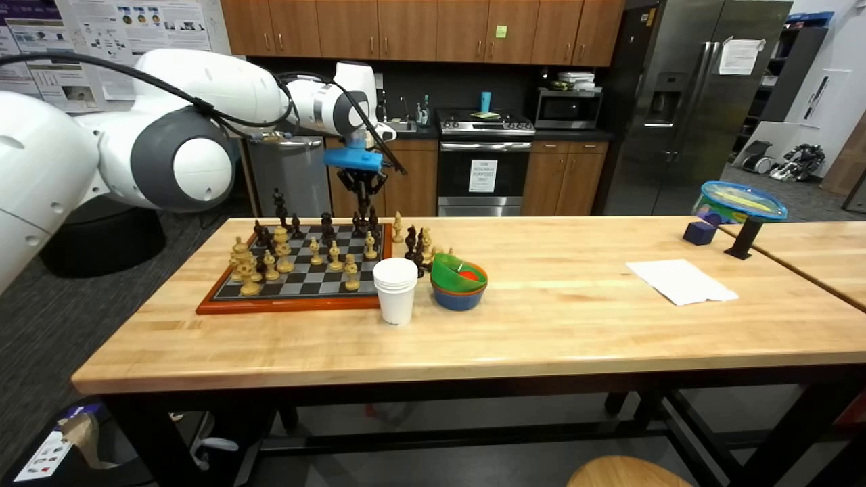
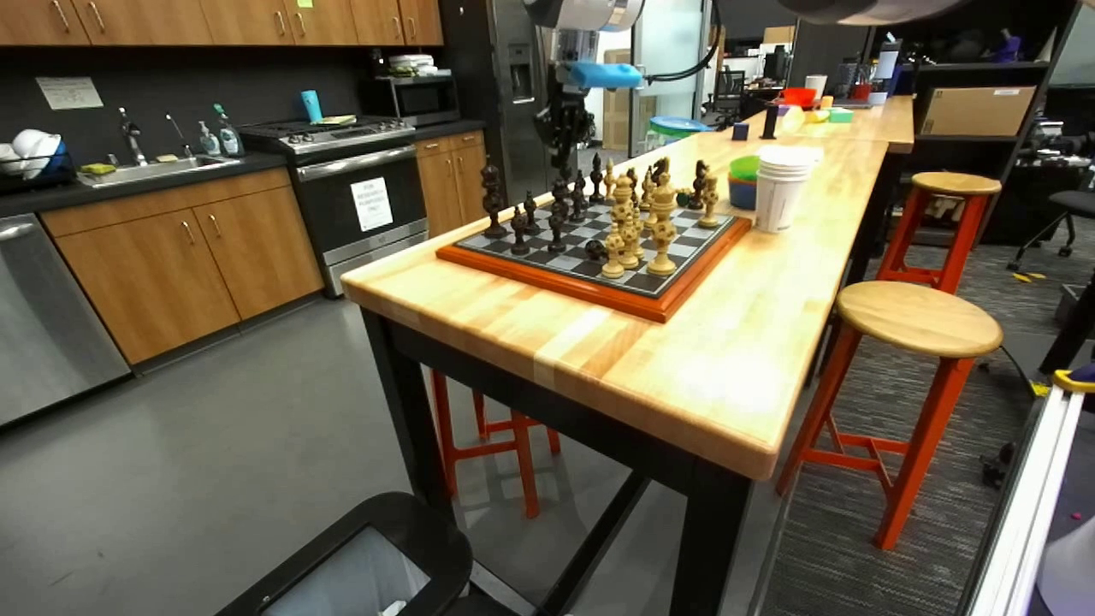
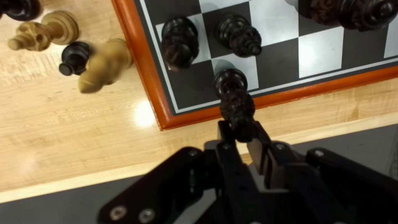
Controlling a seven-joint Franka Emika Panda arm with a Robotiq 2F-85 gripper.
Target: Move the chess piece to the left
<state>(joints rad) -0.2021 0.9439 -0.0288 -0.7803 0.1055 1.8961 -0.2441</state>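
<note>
A chessboard with a red-orange rim (image 1: 291,306) lies on the wooden table and shows in both exterior views (image 2: 556,289) and in the wrist view (image 3: 311,91). Carved dark and pale pieces stand on it. My gripper (image 1: 363,211) is over the board's far edge, near a corner; it also shows in an exterior view (image 2: 560,164). In the wrist view my fingers (image 3: 244,132) are closed around the top of a dark chess piece (image 3: 237,104). Its base is over a light square in the edge row. I cannot tell whether it touches the board.
Dark pieces (image 3: 179,42) (image 3: 239,35) stand close to the held one. Pale (image 3: 46,31) and dark (image 3: 74,57) pieces are beside the board on the table. Stacked white cups (image 1: 396,291) and coloured bowls (image 1: 459,294) stand by the board. A white paper (image 1: 680,281) lies farther off.
</note>
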